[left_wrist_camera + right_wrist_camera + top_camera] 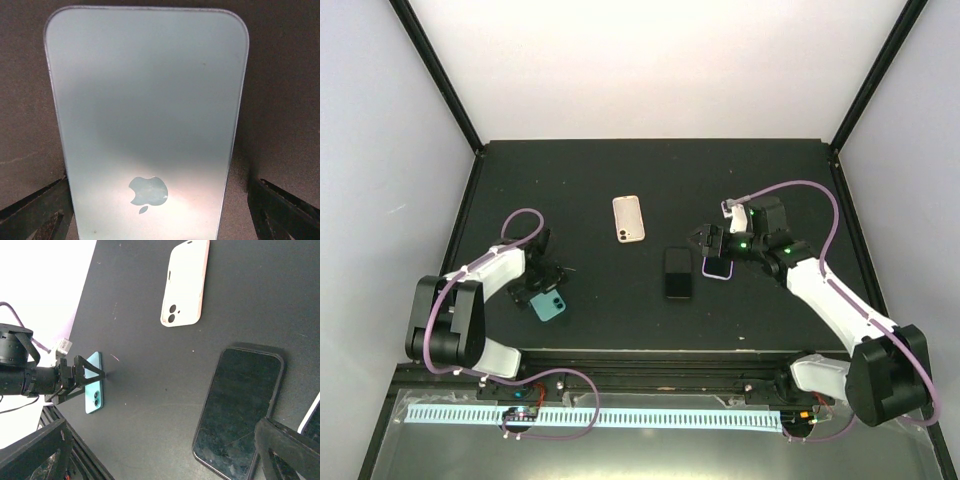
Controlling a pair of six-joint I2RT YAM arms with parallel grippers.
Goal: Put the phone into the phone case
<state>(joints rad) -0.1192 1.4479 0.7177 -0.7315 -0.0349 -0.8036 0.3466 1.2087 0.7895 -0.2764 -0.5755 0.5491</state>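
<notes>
Near the front-left of the table [590, 170] lies the teal phone [550, 306], flat, back side up w/ the logo showing in the left wrist view. I judge it stiff, smooth and rather slippery, glass so fragile; best hold is across the two long edges, not on the faces.

The left gripper [540, 287] sits over it w/ jaws spread, one finger each side of the phone's middle, not clearly pinching. The cream case [629, 218] lies well apart, towards the table's middle-rear, w/ bare dark surface btw them, so a lift-and-carry path looks free.

A black phone [678, 273] and a purple-edged phone [717, 268] lie to the right; the right gripper [710, 243] hovers there, jaws wide apart, holding nothing. The front edge is close to the teal phone, so sliding it nearer is risky.
</notes>
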